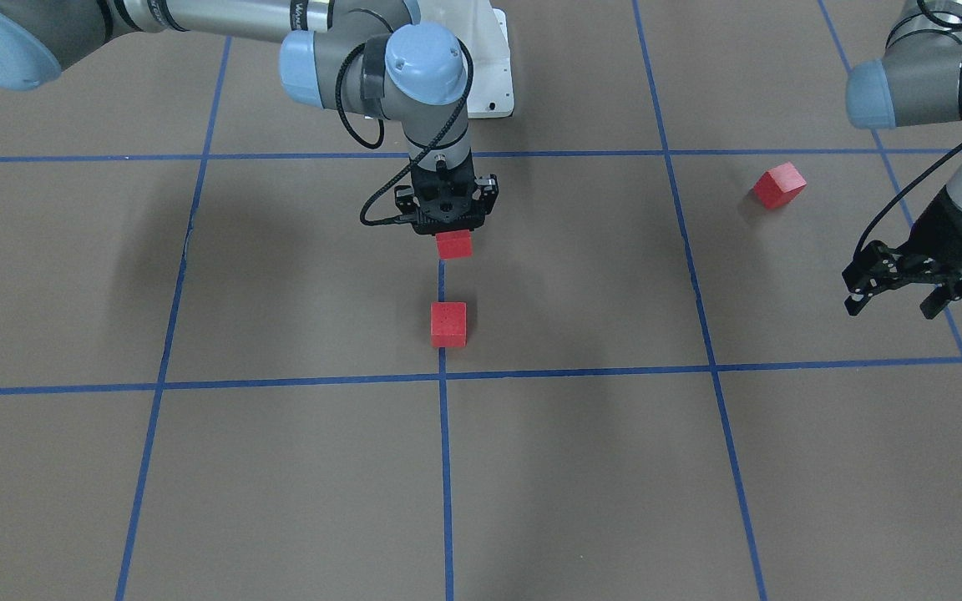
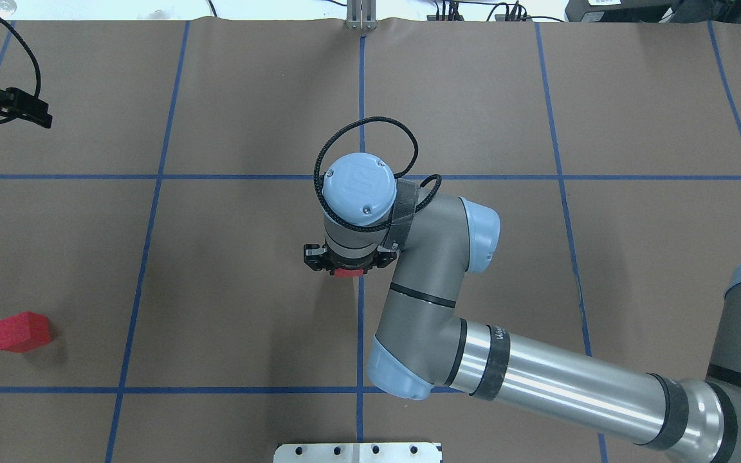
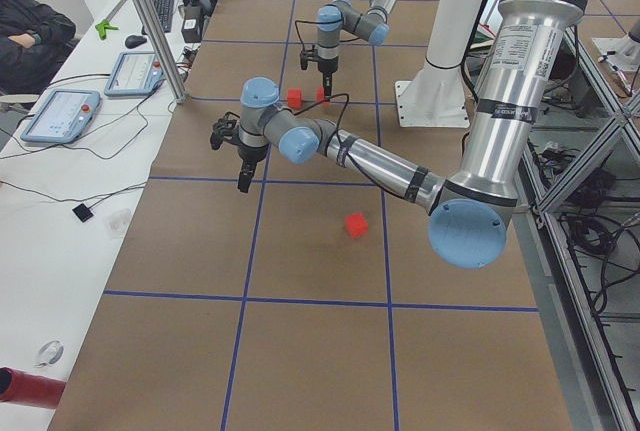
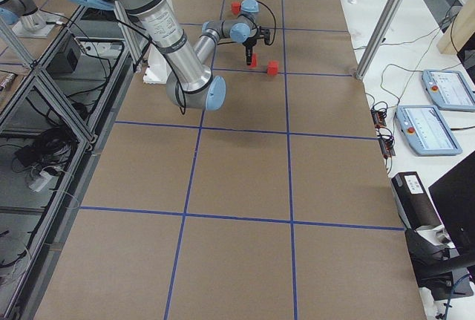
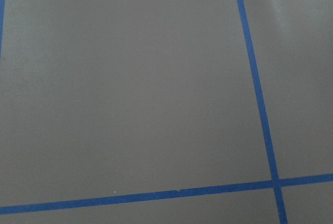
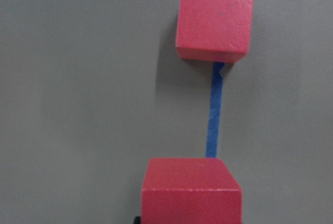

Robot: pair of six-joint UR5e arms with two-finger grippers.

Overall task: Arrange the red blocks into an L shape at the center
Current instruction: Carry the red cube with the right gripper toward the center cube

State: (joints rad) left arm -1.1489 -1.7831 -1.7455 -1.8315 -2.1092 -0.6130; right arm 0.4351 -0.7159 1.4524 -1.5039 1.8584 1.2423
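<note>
My right gripper [image 1: 448,230] hangs straight down over the middle blue line and is shut on a red block [image 1: 453,244], close above the floor. That block also shows in the overhead view [image 2: 348,272] and at the bottom of the right wrist view [image 6: 191,190]. A second red block [image 1: 448,324] sits on the same line, a short gap beyond it [image 6: 214,18], near the center crossing [image 1: 443,376]. The third red block [image 1: 778,185] lies far off on my left side [image 2: 23,331]. My left gripper [image 1: 894,296] hovers open and empty near it.
The brown floor carries a grid of blue tape lines [image 5: 258,99]. The white base plate [image 2: 357,452] is at the near edge of the overhead view. Desks with teach pendants [image 3: 60,116] and an operator stand beyond the table's far side.
</note>
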